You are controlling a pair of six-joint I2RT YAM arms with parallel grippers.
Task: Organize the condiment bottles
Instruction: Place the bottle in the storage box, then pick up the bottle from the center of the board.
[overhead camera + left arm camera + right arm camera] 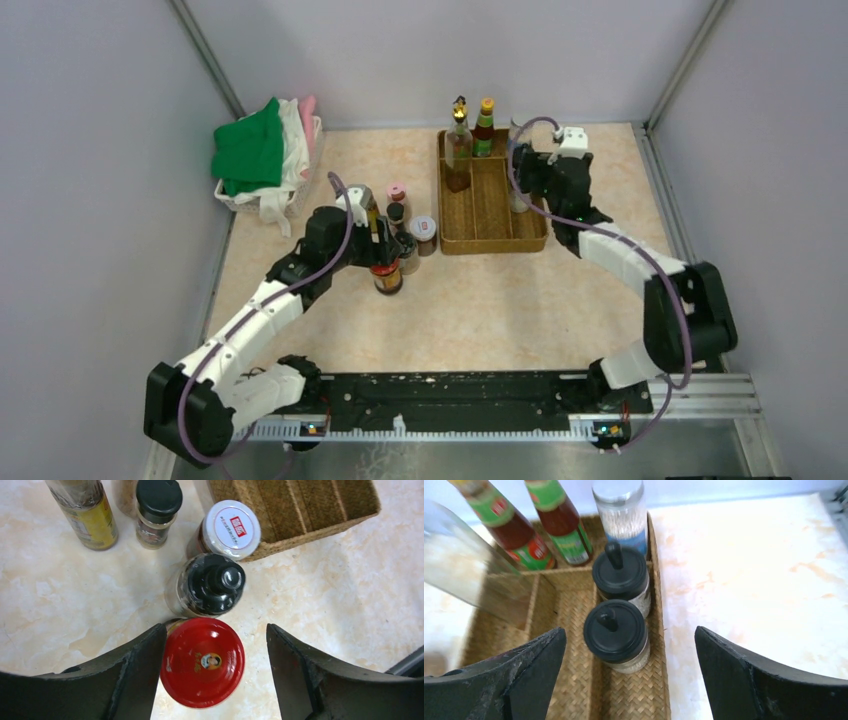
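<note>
My left gripper point(216, 627) is open and straddles a red-capped jar point(202, 662); its left finger is next to the cap and its right finger stands apart. Beyond it stand a black-capped bottle point(210, 585), a white-capped jar point(231, 529), a small black-capped jar point(157, 510) and a yellow-labelled bottle point(90, 515). My right gripper point(629, 630) is open above the brown tray point(574, 680). The tray's right compartment holds two black-lidded jars point(614, 630), and its back compartment a silver-capped jar point(619, 505). Two red sauce bottles point(559, 520) and a tall clear bottle point(464, 570) stand in the tray.
A white basket of green and white cloths point(265, 160) sits at the back left. The tray point(490, 215) lies at the back centre. The loose bottles cluster just left of it around my left gripper point(385, 255). Grey walls enclose the table.
</note>
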